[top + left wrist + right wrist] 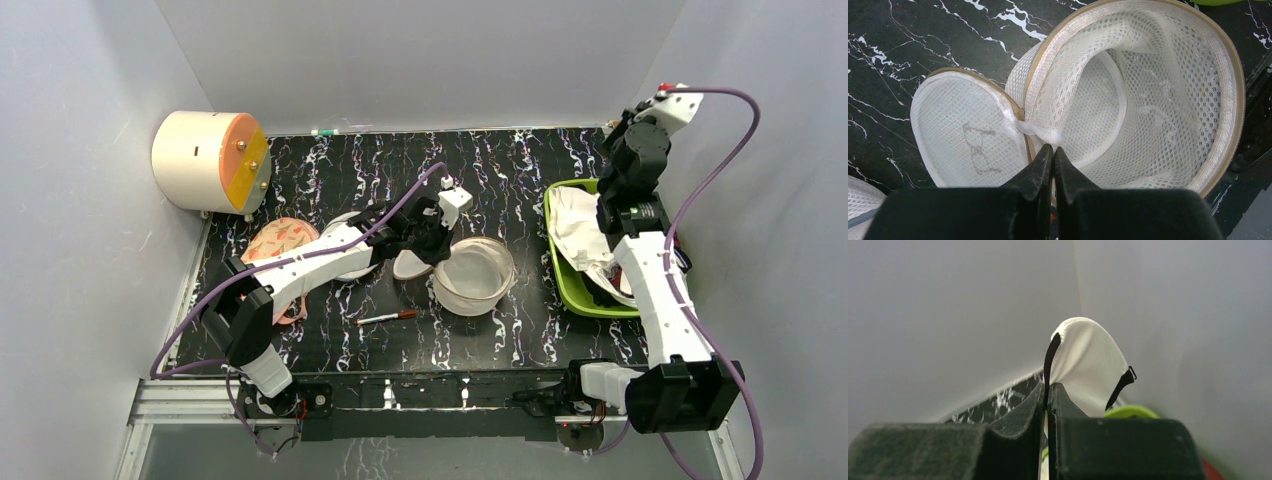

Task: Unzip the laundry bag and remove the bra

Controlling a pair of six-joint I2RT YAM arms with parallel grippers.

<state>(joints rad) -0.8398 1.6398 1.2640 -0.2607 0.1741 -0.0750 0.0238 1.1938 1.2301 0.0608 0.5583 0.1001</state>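
Note:
The laundry bag (pixel 474 275) lies unzipped at the table's middle, its cream mesh body (pixel 1148 100) gaping and its lid (pixel 968 135), with the dark mark, flipped open to the left. The inside shows only mesh. My left gripper (pixel 1053 150) is shut, its tips pinching a bunch of mesh where lid and body join; it also shows in the top view (pixel 437 245). My right gripper (pixel 1048 387) is shut on a thin black strap (pixel 1050 352) of the white bra (pixel 1088 365). It holds the bra (pixel 580 235) over the green bin (pixel 560 275) at the right.
A cream drum with an orange face (pixel 210 160) stands at the back left. A peach-pink patterned bra (pixel 280 242) and a grey-white mesh pouch (pixel 345 265) lie under my left arm. A pen (pixel 387 318) lies in front of the bag. Grey walls close three sides.

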